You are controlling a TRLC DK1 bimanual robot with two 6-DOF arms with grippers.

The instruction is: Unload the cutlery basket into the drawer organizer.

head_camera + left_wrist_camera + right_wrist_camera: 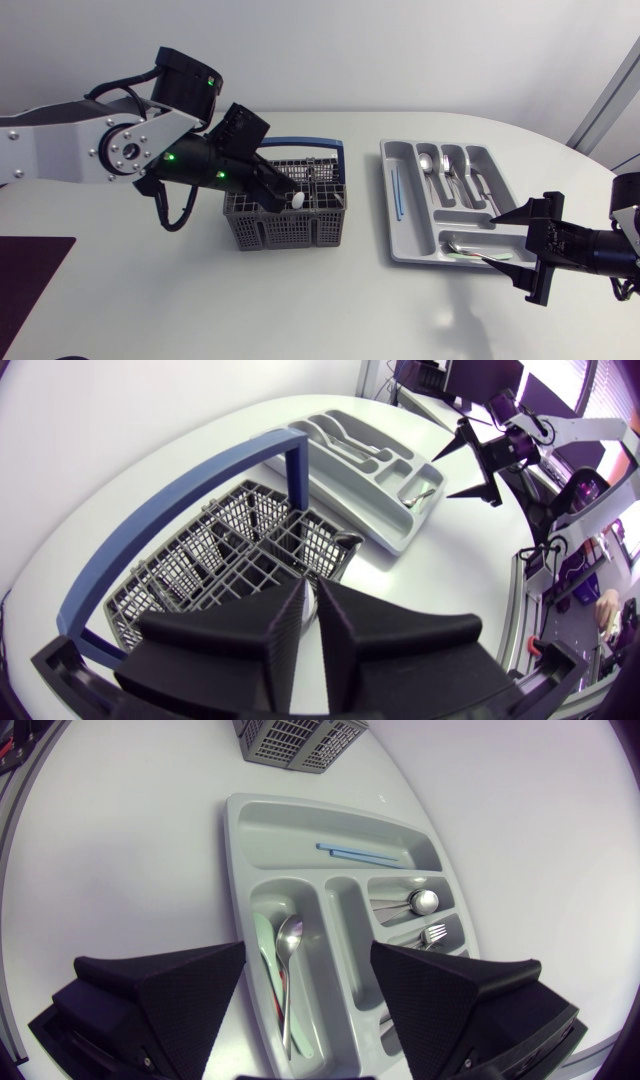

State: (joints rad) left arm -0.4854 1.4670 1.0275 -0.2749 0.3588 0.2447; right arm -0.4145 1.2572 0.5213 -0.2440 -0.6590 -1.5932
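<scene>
**A:** Left gripper: two black wedge fingers pressed together, with only a thin slit between them. Something whitish shows in the slit, but I cannot tell whether they pinch it.

**B:** Where is it?

**A:** Its tips are at the open top of the cutlery basket. A small white rounded tip sits right at the fingers' end. What it belongs to is unclear.

**B:** And the basket itself?

**A:** It is dark grey mesh, standing upright, with a blue handle arching over it. Its long axis runs side to side, from the left arm's side toward the right arm's.

**B:** The tray?

**A:** A grey drawer organizer lies apart from the basket, on the right arm's side. Its long axis is at right angles to the basket's.
- **Long compartment nearest the basket:** thin light-blue sticks, lying lengthwise.
- **Middle compartments:** spoons and a fork, also lengthwise.
- **Cross compartment at one end:** a single spoon, bowl toward the basket and handle toward the right gripper. It lies beside a pale green piece.

**B:** That gripper's state?

**A:** Its fingers are spread wide and hold nothing. It hangs over that cross compartment, fingers pointing toward the basket.

**B:** The surface?

**A:** A white table with a rounded far edge. A dark mat lies at the corner on the left arm's side.
</scene>
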